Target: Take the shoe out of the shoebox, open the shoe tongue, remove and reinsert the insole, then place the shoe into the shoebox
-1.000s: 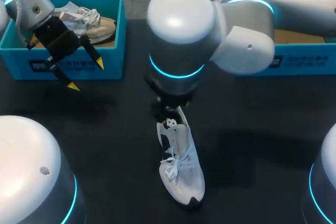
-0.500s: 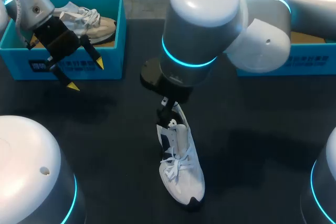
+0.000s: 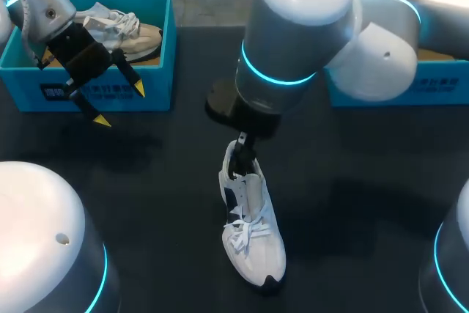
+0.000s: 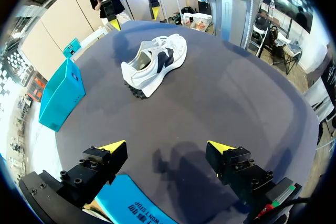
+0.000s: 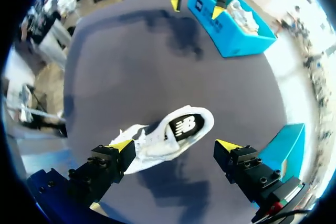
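A white shoe [image 3: 251, 234] with a dark side patch stands on its sole in the middle of the black table, toe toward me. My right gripper [image 3: 241, 156] hangs just over its heel. In the right wrist view the fingers [image 5: 121, 148] stand wide open, with the shoe [image 5: 168, 136] below and between them, touching neither. My left gripper [image 3: 118, 105] is open and empty in front of the blue shoebox [image 3: 157, 82] at the back left. From the left wrist view, the shoe [image 4: 155, 63] lies well ahead of that gripper [image 4: 169, 148].
The left shoebox holds a second pale shoe [image 3: 124, 26]. Another blue box [image 3: 440, 87] stands at the back right, half hidden by my right arm. Bare black table surrounds the shoe.
My right arm has swung to the right and risen a little, and its fingers have spread apart over the shoe's heel. The shoe and the left arm have stayed put.
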